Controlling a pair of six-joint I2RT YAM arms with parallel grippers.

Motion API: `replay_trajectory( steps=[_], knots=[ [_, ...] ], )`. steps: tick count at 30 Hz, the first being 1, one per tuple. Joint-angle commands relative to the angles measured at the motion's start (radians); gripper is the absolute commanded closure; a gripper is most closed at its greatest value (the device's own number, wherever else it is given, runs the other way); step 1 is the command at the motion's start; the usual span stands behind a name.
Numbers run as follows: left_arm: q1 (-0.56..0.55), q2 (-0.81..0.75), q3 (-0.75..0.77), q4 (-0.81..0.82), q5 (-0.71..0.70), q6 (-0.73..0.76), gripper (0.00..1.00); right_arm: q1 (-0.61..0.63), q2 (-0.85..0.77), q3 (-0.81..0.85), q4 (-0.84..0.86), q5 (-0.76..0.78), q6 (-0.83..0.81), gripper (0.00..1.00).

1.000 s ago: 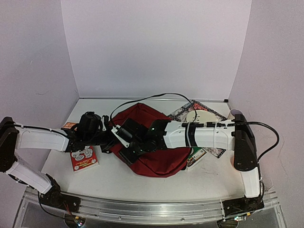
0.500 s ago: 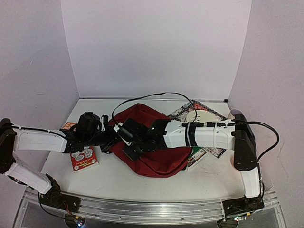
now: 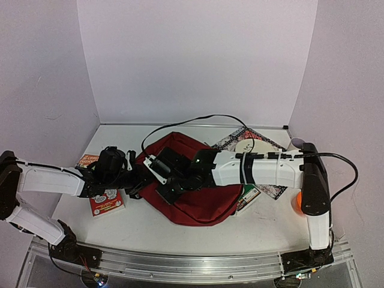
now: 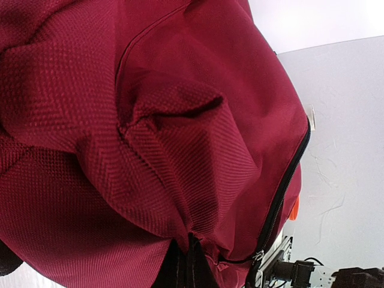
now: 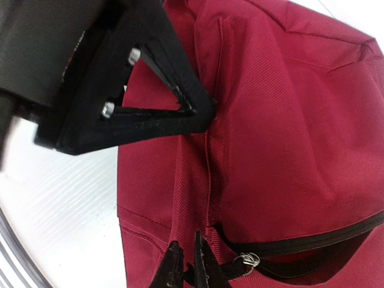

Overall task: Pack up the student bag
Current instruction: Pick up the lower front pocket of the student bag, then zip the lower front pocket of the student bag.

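Scanning from the left: a red booklet (image 3: pixel 106 201) lies flat on the desk (image 3: pixel 150 225), its upper part covered by my left arm. A second orange-edged card (image 3: pixel 89 159) peeks out just behind that arm. The left hand (image 4: pixel 189 267) is clamped tight on a fold of the student bag (image 3: pixel 201 204) at its left edge. Red fabric fills nearly the whole left wrist view, bunched right above the fingers.

The bag lies at mid-desk, slumped. A black zipper (image 4: pixel 282 192) runs down its side. The right arm reaches across the bag from the right, so the forearm hides most of the top of it.

The right hand (image 5: pixel 187 267) is down at the bag's near-left part, pinched narrow. The black zipper pull (image 5: pixel 231 269) leads from its metal ring in between the tips. The left hand's black finger sits just above, blocking that view's upper left.

A black cable (image 3: pixel 198 118) arcs over the back of the bag.

Right of the bag a patterned book (image 3: pixel 228 140) carries a white disc (image 3: pixel 247 147), both partly under the forearm. A green book corner (image 3: pixel 249 195) sticks out below the forearm, touching the bag. An orange thing (image 3: pixel 296 202) shows beside the right arm's upright link; I cannot tell what it is.
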Motion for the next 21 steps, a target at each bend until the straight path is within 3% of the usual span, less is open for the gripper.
replay_trajectory(
  steps=[1,13,21],
  knots=[
    [-0.004,-0.030,0.001,0.047,-0.002,0.010,1.00,-0.011,-0.073,-0.016,-0.035,0.007,-0.013,0.97],
    [-0.004,-0.044,-0.042,0.043,-0.008,0.021,1.00,-0.055,-0.125,-0.057,-0.036,0.152,0.040,1.00],
    [-0.004,-0.046,-0.105,-0.006,-0.012,0.057,1.00,-0.161,-0.145,-0.064,-0.036,0.286,0.123,1.00]
  ],
)
